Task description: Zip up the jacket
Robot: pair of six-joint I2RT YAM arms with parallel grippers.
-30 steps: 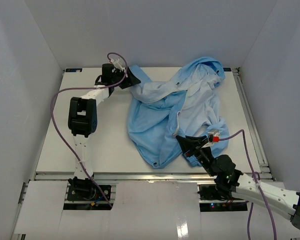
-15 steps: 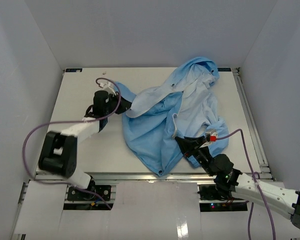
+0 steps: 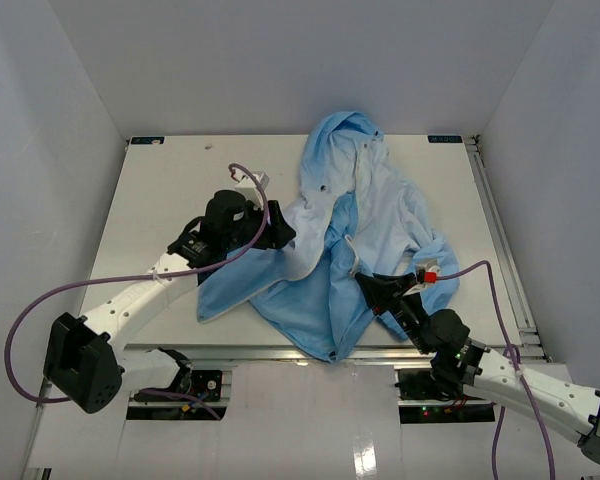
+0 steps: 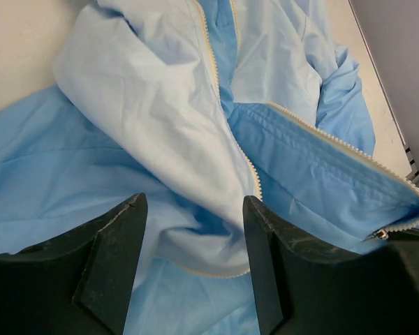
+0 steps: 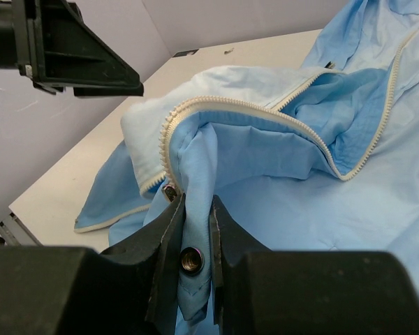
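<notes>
We have the thin light-blue hooded jacket point(image 3: 320, 290) wholly unzipped: right gripper point(image 5: 195, 209) clamps its fabric, left gripper point(image 4: 195, 206) gapes above it.

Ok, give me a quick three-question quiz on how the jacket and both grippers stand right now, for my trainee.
1. True or false: the left gripper is clamped on the jacket.
2. What does the right gripper pinch? A the hood; B a front edge by the zipper teeth; C a drawcord.
3. Is the zipper done up or undone?
Key: 1 false, the left gripper's jaws stand open over the fabric. 2 B. 3 undone, the two tooth rows lie apart.
</notes>
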